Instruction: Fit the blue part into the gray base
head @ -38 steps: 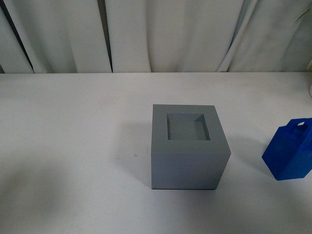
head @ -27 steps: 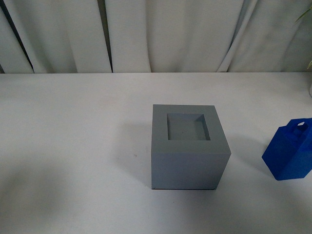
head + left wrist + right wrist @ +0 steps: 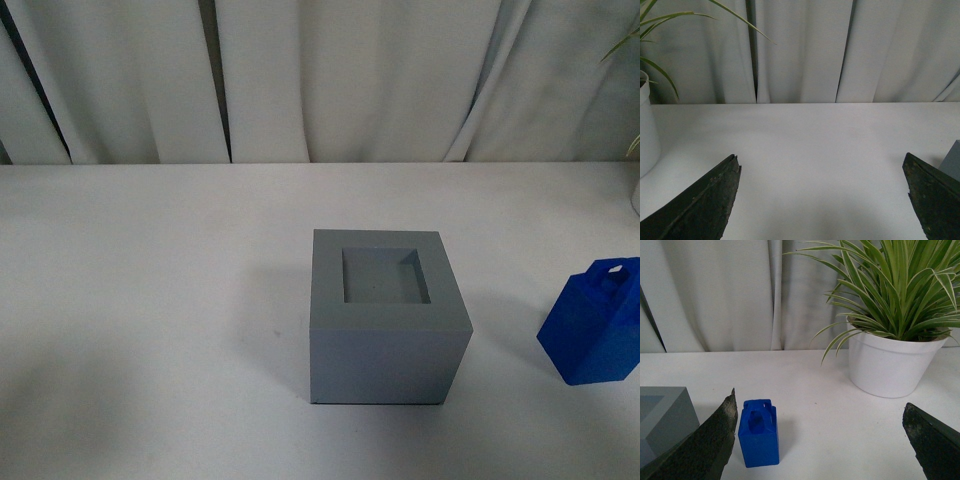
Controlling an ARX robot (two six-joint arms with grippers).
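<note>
One potted plant [image 3: 890,365] stands near the blue part [image 3: 759,436].

Front view, against earlier pictures: the whole scene sits slightly lower in frame.
- gray base [image 3: 388,325]: lower in frame.
- blue part [image 3: 595,322]: lower by a like amount.
- surface [image 3: 150,300]: back edge lower, so more curtain [image 3: 330,80] shows above it.

Gray base [image 3: 388,320] mid-table [image 3: 150,300], blue part [image 3: 595,322] well right, upright, apart
</note>
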